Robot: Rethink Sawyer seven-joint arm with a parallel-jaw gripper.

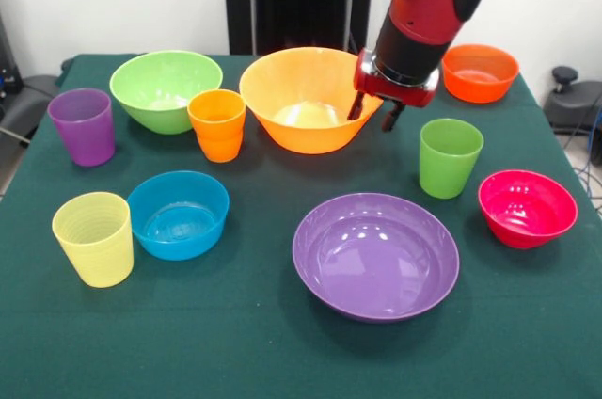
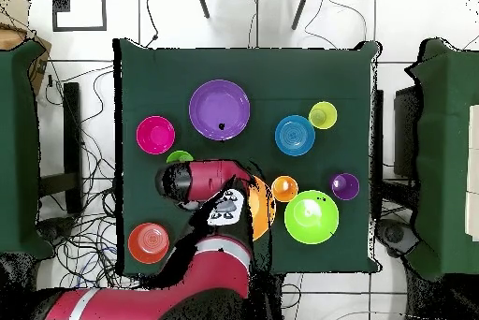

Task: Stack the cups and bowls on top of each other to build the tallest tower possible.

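No tower stands; every piece sits apart on the green table. My gripper is open, with its fingers astride the right rim of the large orange-yellow bowl, one inside and one outside. In the overhead view my arm hides most of that bowl. The wide purple bowl is at the front centre. The light green bowl, blue bowl, pink-red bowl and orange-red bowl stand around. The cups are purple, orange, pale yellow and green.
The orange cup stands close to the orange-yellow bowl's left side. The green cup stands just in front and right of the gripper. The table is covered in dark green cloth. Cables lie on the floor beside it.
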